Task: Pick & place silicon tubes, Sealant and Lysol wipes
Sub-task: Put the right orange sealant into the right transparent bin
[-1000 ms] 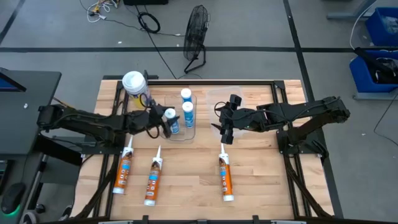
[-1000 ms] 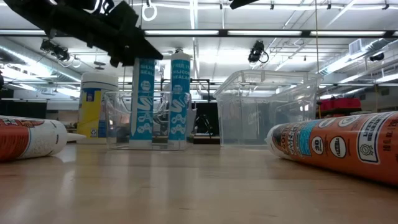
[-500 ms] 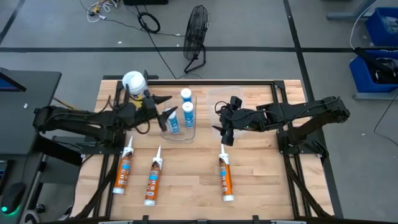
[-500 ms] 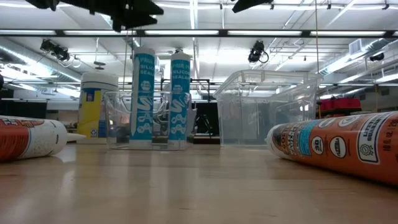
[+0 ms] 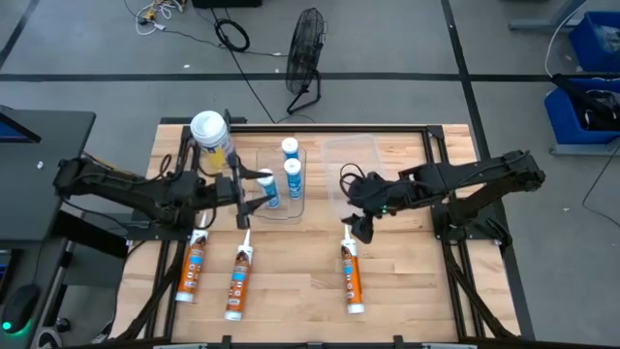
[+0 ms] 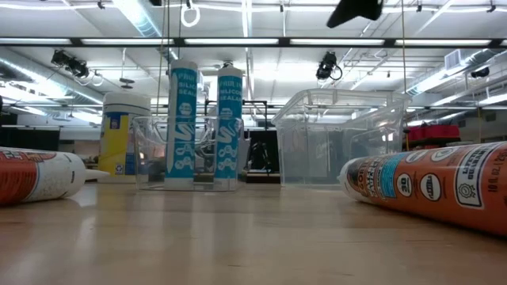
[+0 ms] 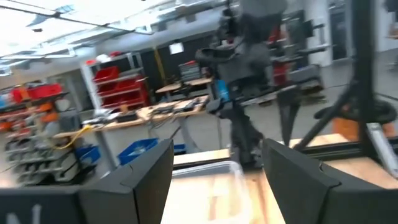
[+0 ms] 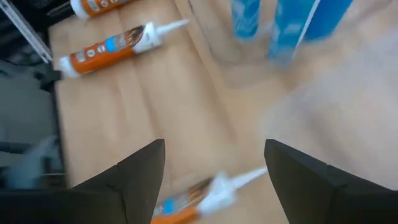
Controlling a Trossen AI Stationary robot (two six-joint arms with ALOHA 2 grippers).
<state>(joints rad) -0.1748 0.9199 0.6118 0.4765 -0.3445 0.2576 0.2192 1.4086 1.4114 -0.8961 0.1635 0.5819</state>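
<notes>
Overhead, the left pincer (image 5: 238, 199) hangs above the tabletop (image 5: 291, 291) just beside the small clear bin (image 5: 279, 208), its fingers apart and holding nothing. Its wrist camera looks level past two dark fingers (image 7: 134, 180) with a clear gap between them. Three white-and-blue tubes (image 5: 290, 148) stand upright in that bin, and from table height two of them show side by side behind its clear wall (image 6: 150, 150). Behind the bin on the left arm's side stands the Lysol wipes canister (image 5: 209, 136), upright on the tabletop, white lid up; low down it shows just left of the bin (image 6: 123, 134).

The right pincer (image 5: 356, 231) hangs over the middle of the tabletop, just above the nozzle of an orange sealant tube (image 5: 351, 274) lying flat. Its fingers (image 8: 140, 174) are spread wide with nothing between them. A second, larger clear bin (image 5: 354, 160) sits behind it, empty as far as can be seen.

Two more orange sealant tubes (image 5: 238, 276) lie flat on the near left part of the tabletop, side by side and apart, nozzles pointing toward the bins.
</notes>
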